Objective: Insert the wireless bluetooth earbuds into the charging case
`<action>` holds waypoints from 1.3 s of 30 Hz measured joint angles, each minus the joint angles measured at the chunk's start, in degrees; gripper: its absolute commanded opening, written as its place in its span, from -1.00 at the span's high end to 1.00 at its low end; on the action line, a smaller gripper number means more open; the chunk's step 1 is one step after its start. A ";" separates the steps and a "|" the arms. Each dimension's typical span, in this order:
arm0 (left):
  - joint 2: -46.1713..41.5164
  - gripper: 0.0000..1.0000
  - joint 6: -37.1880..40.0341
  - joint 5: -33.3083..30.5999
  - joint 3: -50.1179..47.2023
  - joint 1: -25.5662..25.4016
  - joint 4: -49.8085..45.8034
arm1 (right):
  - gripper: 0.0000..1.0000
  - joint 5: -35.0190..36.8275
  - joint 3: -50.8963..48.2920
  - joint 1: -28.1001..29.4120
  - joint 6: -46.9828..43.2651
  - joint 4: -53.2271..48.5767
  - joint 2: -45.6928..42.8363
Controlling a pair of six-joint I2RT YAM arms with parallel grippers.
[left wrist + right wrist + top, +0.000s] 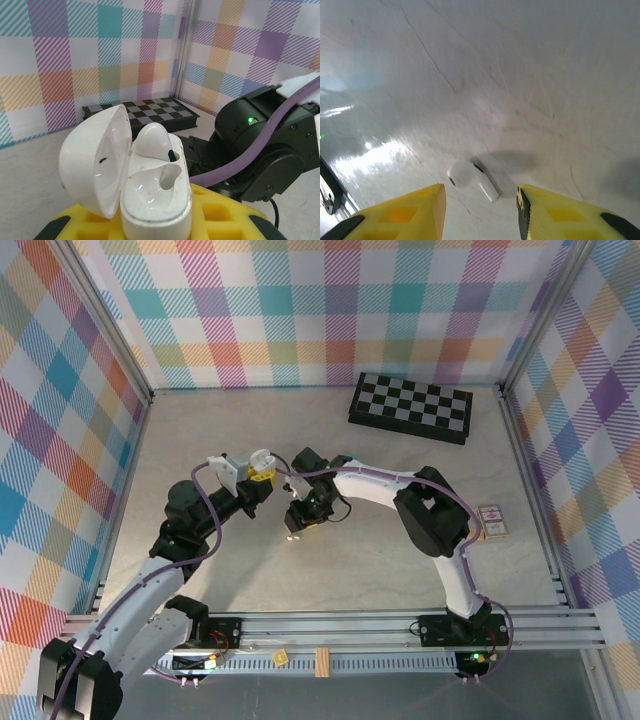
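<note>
The pale table [380, 570] sits inside plaid walls. At its far right lies a folded black-and-white chessboard [410, 407]. Near the right edge is a small card box [493, 523], its print too small to read.

The two arms meet near the middle of the table. The left end effector [258, 475] is raised off the surface and clenched on the white charging case [155, 200], which stands between its yellow pads. The lid [92, 160] is swung open to the left in the left wrist view, and a small dark mark on its inner face is too small to make out. One white earbud, the seated earbud [152, 140], sits in the far socket with its rounded head up. The nearer socket is an empty hollow.

The right end effector [480, 210] points down at the table just right of the case, released, with its two yellow fingers [420, 210] standing apart. The loose earbud [470, 177], white with a short stem, lies flat on the table just ahead of the gap between those fingers. It touches neither finger. Its head points left and its stem angles toward the right finger in the right wrist view. It is well below the held case
</note>
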 measured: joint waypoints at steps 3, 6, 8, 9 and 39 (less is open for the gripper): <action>-0.87 0.76 0.02 -1.09 0.35 0.02 0.00 | 0.14 1.97 3.39 0.33 -0.83 -1.05 1.07; -2.16 0.76 0.04 -1.97 0.44 0.07 -0.15 | 0.14 3.96 5.90 1.27 -2.10 -2.43 2.62; -3.15 0.76 0.07 -2.12 0.44 0.07 -0.52 | 0.14 5.25 7.19 2.19 -2.95 -3.41 3.78; -3.72 0.76 0.13 -2.12 0.44 0.07 -0.98 | 0.14 5.97 7.78 2.73 -3.37 -4.02 4.37; -5.38 0.76 1.36 -1.81 2.23 0.07 -4.42 | 0.54 23.34 12.09 9.46 -4.13 -12.90 7.39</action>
